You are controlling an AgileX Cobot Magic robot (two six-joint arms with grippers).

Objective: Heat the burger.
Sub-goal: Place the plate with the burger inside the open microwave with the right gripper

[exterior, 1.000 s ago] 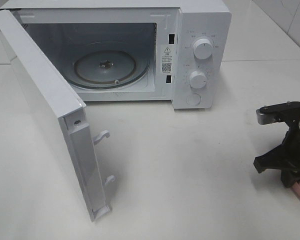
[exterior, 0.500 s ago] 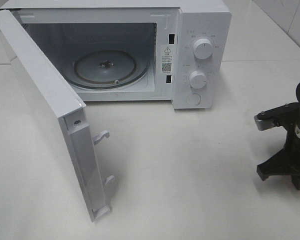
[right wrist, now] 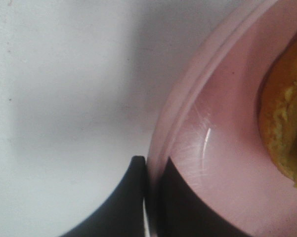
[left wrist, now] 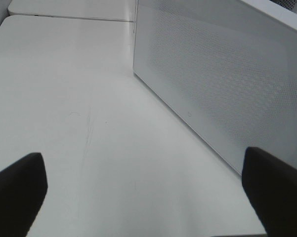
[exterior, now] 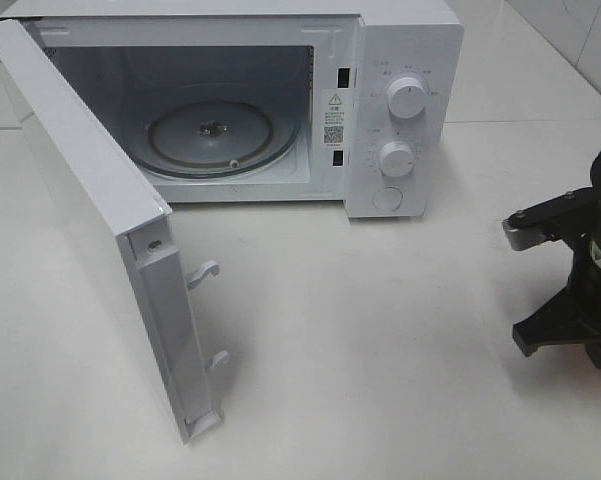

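The burger (right wrist: 286,118) shows only as a yellow-orange edge on the round pink plate (right wrist: 222,163) in the right wrist view. My right gripper (right wrist: 150,202) has one dark finger outside the plate's rim and one inside it, closed on the rim. From above, that gripper (exterior: 578,320) sits at the table's right edge and hides the burger and most of the plate. The white microwave (exterior: 405,60) stands at the back with its door (exterior: 90,220) swung wide open and its glass turntable (exterior: 215,135) bare. My left gripper (left wrist: 148,197) is open and empty beside the door's outer face (left wrist: 222,84).
The open door juts forward across the left half of the white table (exterior: 380,350). Two knobs (exterior: 408,98) and a button are on the microwave's right panel. A tiled wall lies at the far right.
My right arm has shifted slightly left and up at the table's edge. The pink plate corner seen a second ago still shows beneath it. The microwave and door have not moved.
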